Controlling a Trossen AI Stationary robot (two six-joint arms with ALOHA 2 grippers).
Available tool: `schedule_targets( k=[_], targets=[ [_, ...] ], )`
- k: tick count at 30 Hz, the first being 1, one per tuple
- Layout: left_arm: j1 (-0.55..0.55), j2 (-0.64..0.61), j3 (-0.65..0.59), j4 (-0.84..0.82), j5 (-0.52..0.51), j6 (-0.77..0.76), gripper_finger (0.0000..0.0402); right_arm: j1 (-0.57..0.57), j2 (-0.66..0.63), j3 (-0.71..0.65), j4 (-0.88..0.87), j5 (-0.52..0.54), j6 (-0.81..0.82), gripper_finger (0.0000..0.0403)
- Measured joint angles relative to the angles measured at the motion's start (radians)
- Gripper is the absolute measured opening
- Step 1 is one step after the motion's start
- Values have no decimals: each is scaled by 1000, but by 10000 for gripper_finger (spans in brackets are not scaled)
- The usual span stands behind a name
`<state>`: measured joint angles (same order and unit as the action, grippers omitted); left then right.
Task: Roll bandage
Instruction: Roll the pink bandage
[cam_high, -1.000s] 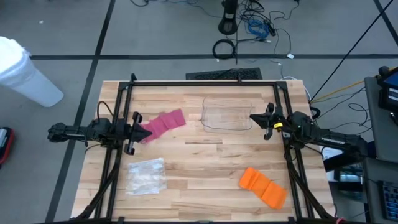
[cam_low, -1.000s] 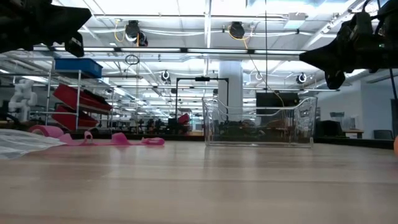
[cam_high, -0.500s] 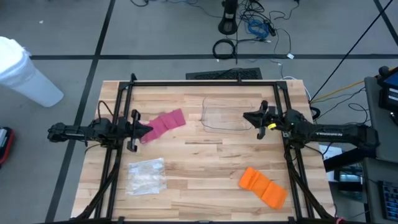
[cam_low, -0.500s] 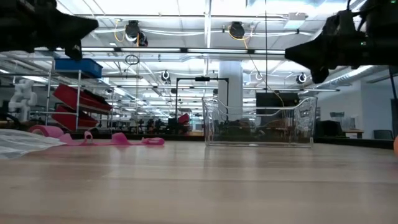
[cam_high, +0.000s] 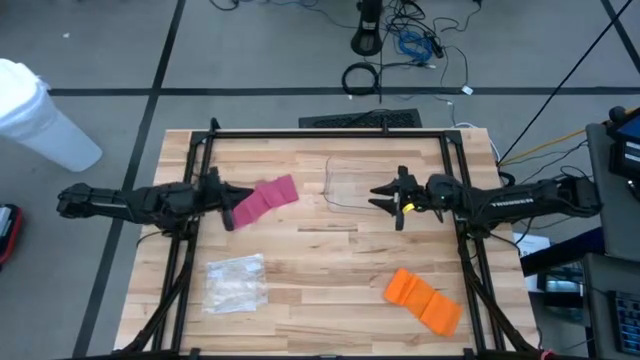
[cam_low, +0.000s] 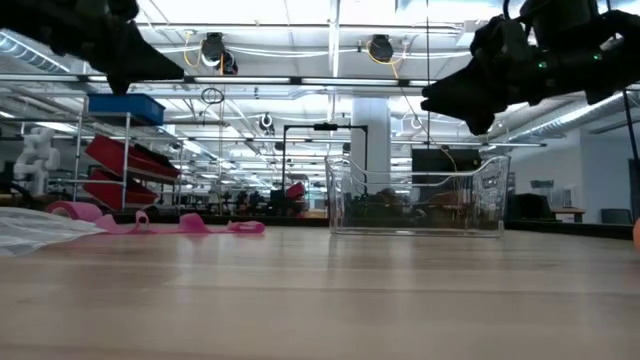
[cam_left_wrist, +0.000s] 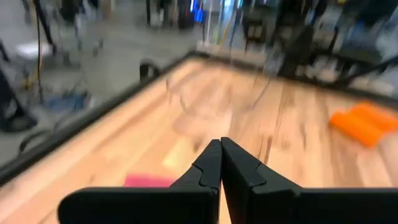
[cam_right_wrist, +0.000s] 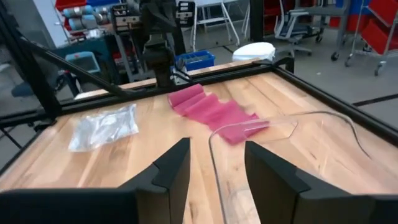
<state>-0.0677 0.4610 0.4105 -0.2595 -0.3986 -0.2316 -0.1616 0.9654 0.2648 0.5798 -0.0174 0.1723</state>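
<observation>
Just ahead of the left end effector (cam_high: 222, 192) – fingers pressed together, holding nothing – the pink bandage (cam_high: 263, 199) lies unrolled and rumpled on the desk (cam_high: 330, 260). It looks light, soft and floppy; a free end is probably the best hold. The right end effector (cam_high: 383, 194), fingers spread and empty, hovers over a clear bin (cam_high: 358, 180).

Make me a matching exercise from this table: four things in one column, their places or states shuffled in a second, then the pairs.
1. pink bandage
2. orange bandage
3. clear container
4. left gripper

A. shut, holding nothing
B. under the right gripper
C. near the table's front right corner
D. unrolled, just ahead of the left arm's fingers

Pairs: 1-D, 2-C, 3-B, 4-A
</observation>
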Motion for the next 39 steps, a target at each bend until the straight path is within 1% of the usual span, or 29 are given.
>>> schedule_targets(
  k=[2,5,7,9,12,14,18,22,26,29,33,36,39],
  targets=[
    [0,86,79,-120,0,-53,11,0,20,12,0,0,-14,138],
    [0,200,189,-279,-6,-176,11,0,45,18,0,1,-23,136],
    [0,257,240,-374,-6,-267,11,0,56,18,-6,24,-24,136],
    [0,300,281,-455,19,-334,11,0,69,18,-15,45,-24,136],
    [0,346,309,-578,104,-439,11,0,91,18,-23,49,-27,135],
    [0,369,321,-636,179,-514,11,0,106,18,-23,49,-27,135],
    [0,418,321,-754,305,-669,11,0,140,18,-24,49,-19,135],
    [0,465,321,-836,310,-774,11,0,173,18,-22,49,-23,135],
    [0,499,321,-861,309,-783,17,0,204,18,-13,49,-27,135],
    [0,531,321,-857,305,-794,44,0,223,18,-14,49,-29,135],
    [0,599,320,-857,291,-836,105,0,240,18,-11,49,-66,135],
    [0,653,320,-858,292,-831,151,0,246,18,-7,48,-98,135],
    [0,706,320,-870,308,-796,187,0,246,18,-6,48,-115,135]
  ],
)
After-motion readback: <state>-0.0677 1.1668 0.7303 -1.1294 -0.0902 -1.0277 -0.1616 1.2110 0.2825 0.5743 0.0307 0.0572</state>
